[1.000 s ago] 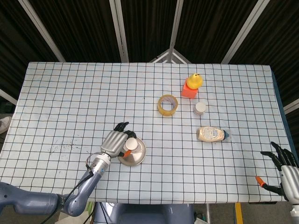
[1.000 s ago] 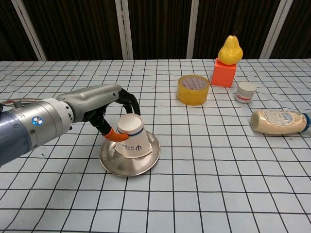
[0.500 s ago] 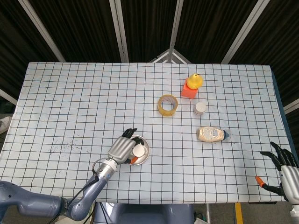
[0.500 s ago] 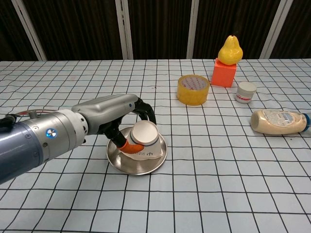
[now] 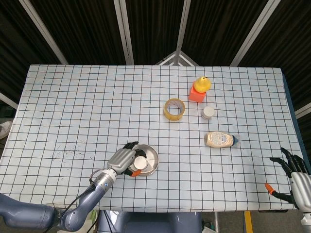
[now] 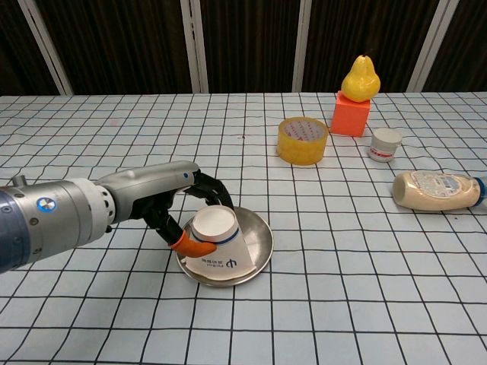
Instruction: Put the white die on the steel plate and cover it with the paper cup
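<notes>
So the paper cup (image 6: 216, 245) is upside down on the steel plate (image 6: 257, 237), sitting toward the plate's 8 o'clock edge in the chest view and tilted a bit, its wide mouth at the plate's near rim. It's plain white with a thin blue ring near the closed base, which faces up, and a small dark logo printed on the side (can't read it). The left hand (image 6: 181, 213) has hold of it, dark fingers curled over the far side and an orange-tipped thumb pressed on the near-left side. The white die isn't visible in either view, so I can't tell whether it's under the cup. The plate is a shallow shiny round dish on the checked tablecloth (image 6: 342, 289), at about 6 o'clock on the table in the head view. The right hand (image 5: 295, 177) is way off at 4 o'clock past the table's corner, fingers spread, holding nothing. Up around 1 o'clock there's a yellow tape roll (image 6: 303, 140), an orange block (image 6: 350, 114) with a yellow pear (image 6: 361, 77) on top, a small white jar (image 6: 385, 144), and a squeeze bottle (image 6: 437, 190) lying on its side.
</notes>
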Controlling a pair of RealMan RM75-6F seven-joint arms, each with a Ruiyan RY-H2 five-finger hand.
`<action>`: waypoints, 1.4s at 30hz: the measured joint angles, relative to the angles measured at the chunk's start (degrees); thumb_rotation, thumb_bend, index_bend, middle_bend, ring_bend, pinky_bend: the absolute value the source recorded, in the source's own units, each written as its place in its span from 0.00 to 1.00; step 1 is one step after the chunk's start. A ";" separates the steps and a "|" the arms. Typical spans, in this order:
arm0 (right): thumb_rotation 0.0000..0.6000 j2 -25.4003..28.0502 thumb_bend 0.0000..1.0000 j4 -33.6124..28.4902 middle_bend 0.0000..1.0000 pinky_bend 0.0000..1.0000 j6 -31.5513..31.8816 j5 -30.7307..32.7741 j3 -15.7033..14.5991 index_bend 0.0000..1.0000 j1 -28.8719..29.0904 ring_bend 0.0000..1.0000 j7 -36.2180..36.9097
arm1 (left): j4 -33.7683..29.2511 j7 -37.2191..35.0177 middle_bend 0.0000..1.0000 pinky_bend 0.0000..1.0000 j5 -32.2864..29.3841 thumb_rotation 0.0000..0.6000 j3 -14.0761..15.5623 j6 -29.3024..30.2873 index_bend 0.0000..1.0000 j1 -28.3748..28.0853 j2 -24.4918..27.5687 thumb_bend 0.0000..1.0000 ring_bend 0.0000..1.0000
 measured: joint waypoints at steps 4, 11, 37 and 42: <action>1.00 -0.09 0.23 0.00 0.05 0.00 -0.18 0.05 -0.06 0.27 0.04 0.09 -0.13 | 1.97 -0.10 0.34 0.00 1.67 1.00 -0.31 0.78 0.50 -0.06 -0.33 0.53 0.02; 1.00 -0.18 0.23 0.04 0.05 0.00 -0.48 0.13 -0.12 0.27 0.14 0.09 0.04 | 7.04 1.73 0.32 0.00 7.41 1.00 -0.11 3.61 0.50 -0.49 -2.52 0.53 0.02; 1.00 -0.10 0.23 -0.14 0.05 0.00 -0.66 -0.20 -0.29 0.27 0.26 0.09 0.37 | 12.73 -0.41 0.32 0.00 15.59 1.00 0.49 2.14 0.50 -1.35 -8.78 0.53 0.01; 1.00 0.04 0.23 -0.17 0.05 0.00 -0.60 -0.12 -0.28 0.27 0.21 0.09 0.77 | 12.56 0.09 0.32 0.00 16.29 1.00 1.66 1.48 0.50 -1.03 -8.50 0.53 0.01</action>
